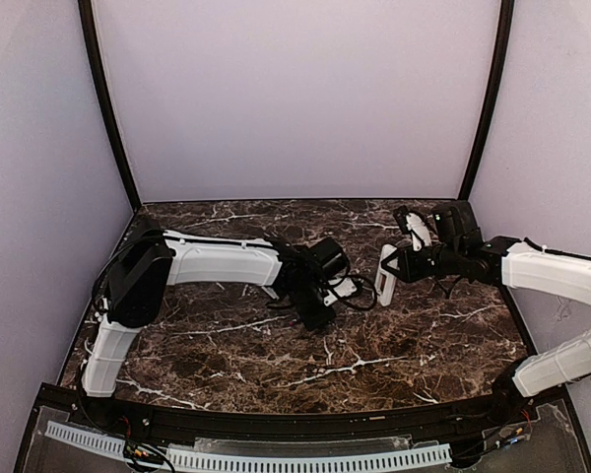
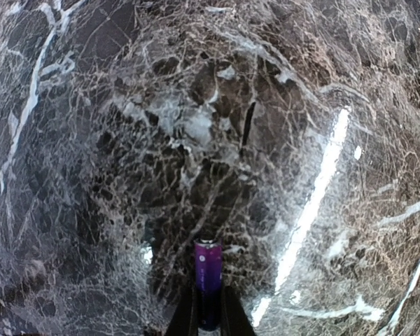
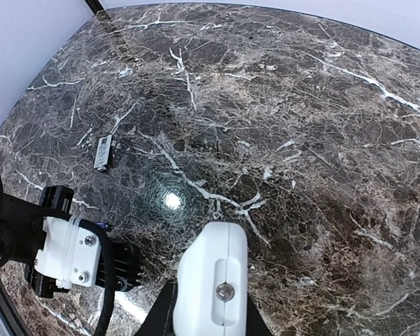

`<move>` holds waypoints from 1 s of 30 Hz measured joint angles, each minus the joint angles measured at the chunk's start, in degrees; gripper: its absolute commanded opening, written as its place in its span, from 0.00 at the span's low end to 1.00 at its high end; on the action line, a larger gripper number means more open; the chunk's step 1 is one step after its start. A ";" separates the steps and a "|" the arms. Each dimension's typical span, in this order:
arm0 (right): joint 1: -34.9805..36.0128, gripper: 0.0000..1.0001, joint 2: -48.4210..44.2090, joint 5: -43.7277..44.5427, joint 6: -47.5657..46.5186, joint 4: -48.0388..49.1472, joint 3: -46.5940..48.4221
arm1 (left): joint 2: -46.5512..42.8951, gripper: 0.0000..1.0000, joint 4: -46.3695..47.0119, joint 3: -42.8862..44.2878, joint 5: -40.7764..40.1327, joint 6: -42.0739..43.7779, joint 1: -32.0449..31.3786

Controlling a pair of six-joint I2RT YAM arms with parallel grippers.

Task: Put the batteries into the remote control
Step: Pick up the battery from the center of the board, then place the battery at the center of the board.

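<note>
Left wrist view: the left gripper (image 2: 208,315) is clamped tight on a purple battery (image 2: 208,269), whose end pokes out over the marble table (image 2: 91,140). The right gripper (image 3: 208,318) is closed on the white remote control (image 3: 211,273), held above the tabletop near its middle, close to the left arm. A small flat light grey piece (image 3: 103,152) lies on the marble well apart. It is possibly the second battery, but too small to tell.
</note>
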 measured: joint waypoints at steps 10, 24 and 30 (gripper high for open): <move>-0.22 0.00 -0.13 -0.70 0.02 0.09 -0.50 | -17.77 0.00 6.97 -19.56 -8.83 -17.86 2.97; -0.22 0.00 -0.15 -2.40 0.26 1.27 -0.81 | -30.36 0.00 -1.38 -30.01 -23.23 -69.00 5.07; -0.22 0.00 -0.15 -2.89 0.24 1.29 -0.81 | -27.02 0.04 -5.20 -30.40 -20.68 -80.65 5.88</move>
